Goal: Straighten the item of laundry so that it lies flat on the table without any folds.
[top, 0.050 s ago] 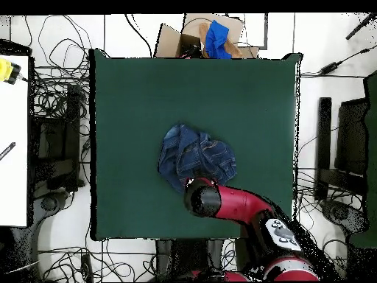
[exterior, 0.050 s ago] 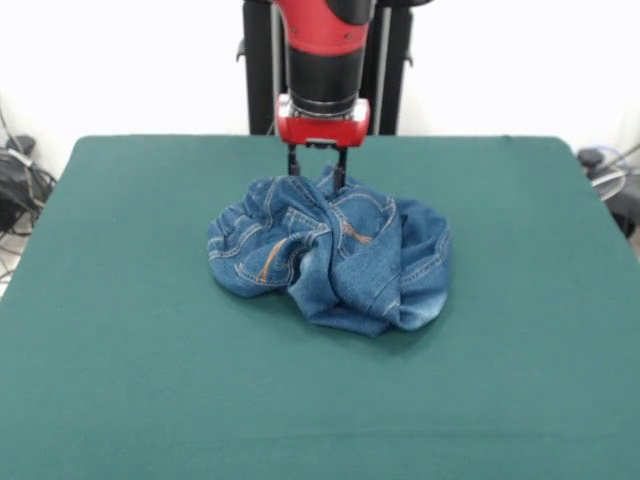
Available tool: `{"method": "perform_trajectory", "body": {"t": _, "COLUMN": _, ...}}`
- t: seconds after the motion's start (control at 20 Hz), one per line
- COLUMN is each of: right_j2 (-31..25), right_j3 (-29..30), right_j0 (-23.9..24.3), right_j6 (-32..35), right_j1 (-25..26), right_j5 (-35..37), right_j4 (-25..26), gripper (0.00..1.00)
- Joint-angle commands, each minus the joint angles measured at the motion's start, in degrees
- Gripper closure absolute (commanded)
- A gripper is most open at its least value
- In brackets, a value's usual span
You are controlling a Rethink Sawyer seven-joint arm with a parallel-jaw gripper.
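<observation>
the small blue denim jeans (exterior, 0.050 s ago: 330,252) lie bunched in a crumpled heap near the middle of the green table (exterior, 0.050 s ago: 130,370), legs folded over the seat so an orange-stitched back pocket faces up. the gripper (exterior, 0.050 s ago: 317,168) stands at the heap's far edge, its two thin fingers set fully apart, tips touching or just above a raised fold; i cannot tell which. denim is soft but thick and holds creases, so a hem or waistband edge looks like the best grip.
</observation>
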State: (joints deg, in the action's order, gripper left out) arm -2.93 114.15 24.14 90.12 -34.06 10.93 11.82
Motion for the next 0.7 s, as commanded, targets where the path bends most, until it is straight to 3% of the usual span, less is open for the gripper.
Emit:
{"method": "perform_trajectory", "body": {"t": 0.05, "right_j2": -7.69, "right_j3": -0.45, "right_j0": 1.25, "right_j6": 0.96, "right_j1": 0.21, "right_j5": 2.17, "right_j4": 3.91, "gripper": 0.0}}
{"method": "perform_trajectory", "body": {"t": 0.4, "right_j2": -6.74, "right_j3": -1.0, "right_j0": 0.61, "right_j6": 3.66, "right_j1": 4.29, "right_j5": -3.3, "right_j4": 6.6, "gripper": 0.0}}
{"method": "perform_trajectory", "body": {"t": 0.7, "right_j2": -6.82, "right_j3": -0.72, "right_j0": -0.22, "right_j6": 5.14, "right_j1": 3.07, "right_j5": -3.17, "right_j4": 6.49, "gripper": 0.0}}
